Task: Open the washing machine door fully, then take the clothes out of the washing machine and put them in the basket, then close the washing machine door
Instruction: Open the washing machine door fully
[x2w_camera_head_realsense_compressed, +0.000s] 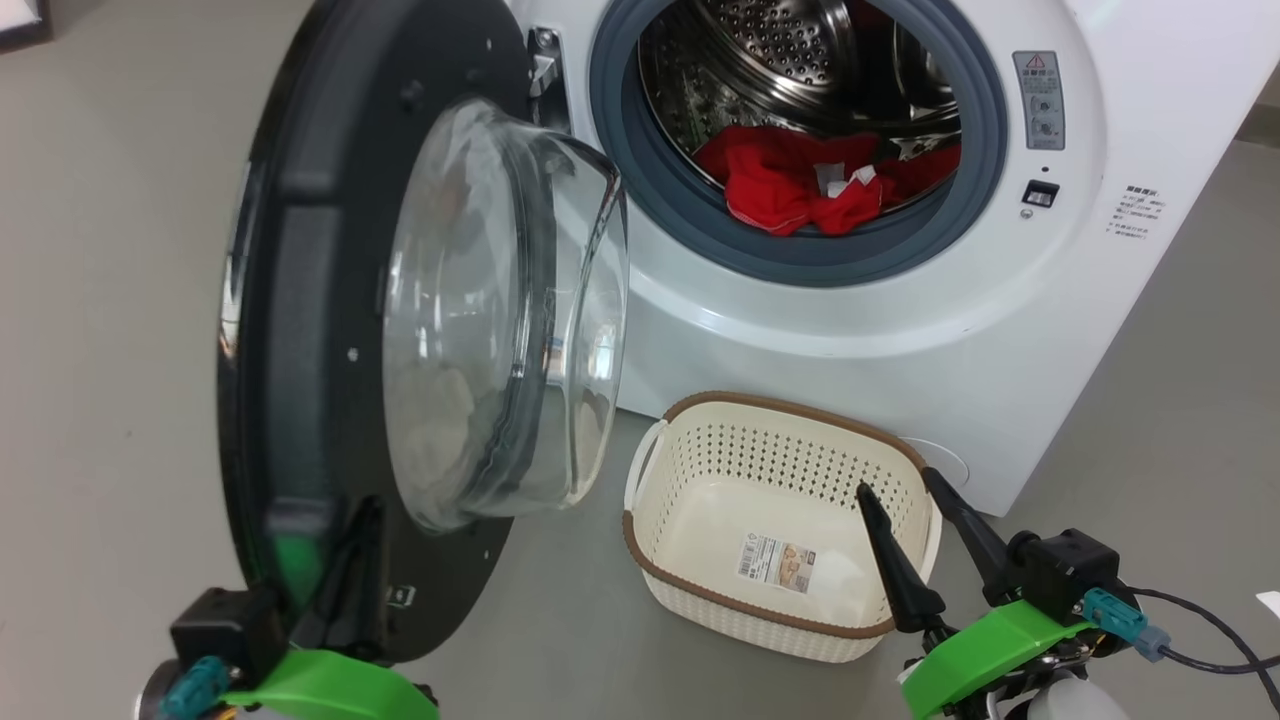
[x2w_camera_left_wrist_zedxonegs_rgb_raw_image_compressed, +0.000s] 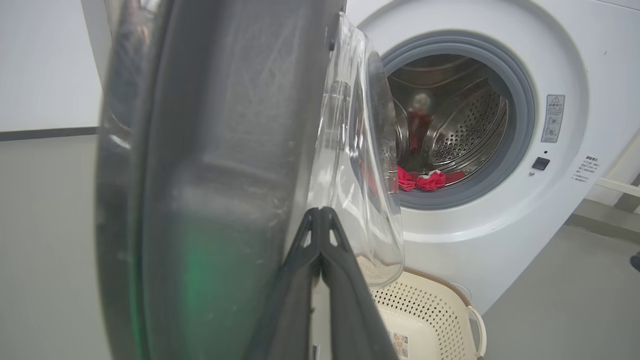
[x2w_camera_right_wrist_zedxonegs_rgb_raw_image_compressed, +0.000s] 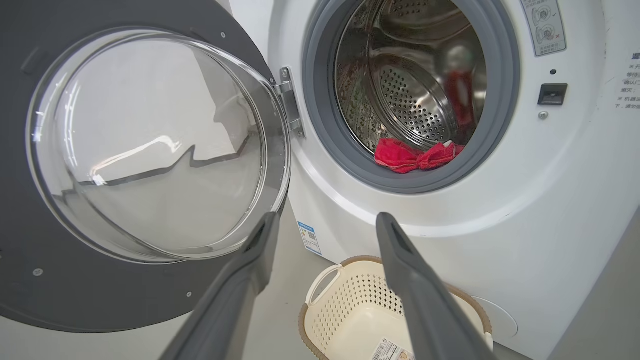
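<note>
The washing machine door (x2w_camera_head_realsense_compressed: 300, 300) has a matt black plastic rim around glossy clear glass. The drum (x2w_camera_head_realsense_compressed: 790, 50) is shiny perforated steel, the ring (x2w_camera_head_realsense_compressed: 612, 120) matt grey rubber. The clothes (x2w_camera_head_realsense_compressed: 770, 185) are soft cloth; the basket (x2w_camera_head_realsense_compressed: 780, 455), perforated plastic.

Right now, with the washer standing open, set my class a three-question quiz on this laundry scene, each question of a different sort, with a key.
1. True or false: the cream basket holds no clothes.
2. Multiple choice: the red clothes lie A) in the steel drum, B) on a shelf, C) on a table.
3. Fill the gap: the right gripper has its two fingers ___.

Key: 1 true, as there is just a paper label on its bottom. 2 A. 3 open, set well apart with nothing between them.
</note>
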